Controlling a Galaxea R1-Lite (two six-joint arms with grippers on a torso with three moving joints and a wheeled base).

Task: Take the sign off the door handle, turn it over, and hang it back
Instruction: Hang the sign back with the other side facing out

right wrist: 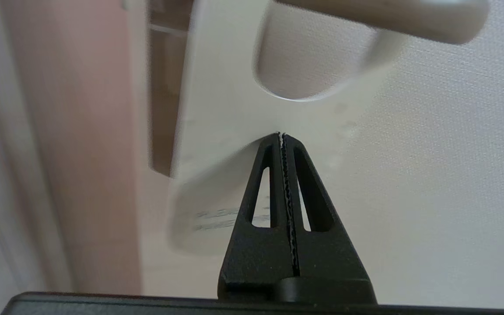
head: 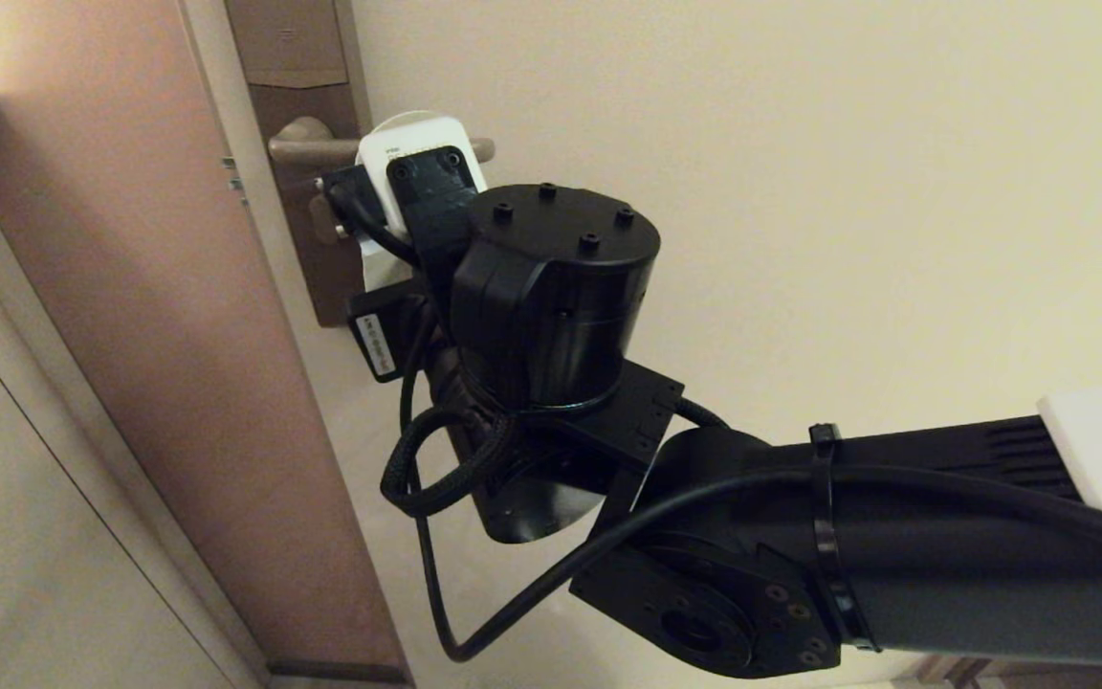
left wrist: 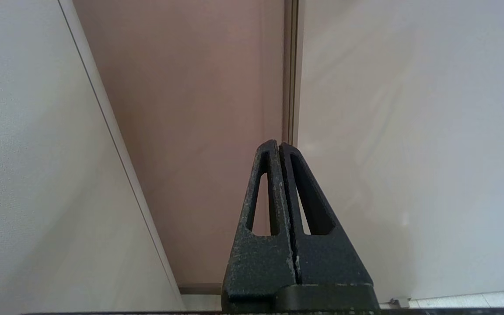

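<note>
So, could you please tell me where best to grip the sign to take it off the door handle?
Probably pinch the sign by its long side edge below the oval hole, coming edge-on from the door handle's free rounded end: the card is thin and flat, and slides off that way.

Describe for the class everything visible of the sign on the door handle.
The sign is a flat off-white card with rounded ends and a large oval hole, faint text near its lower end. It hangs tilted, the door handle passing through the hole. The right gripper is shut at its face; whether it pinches the card cannot be told.
</note>
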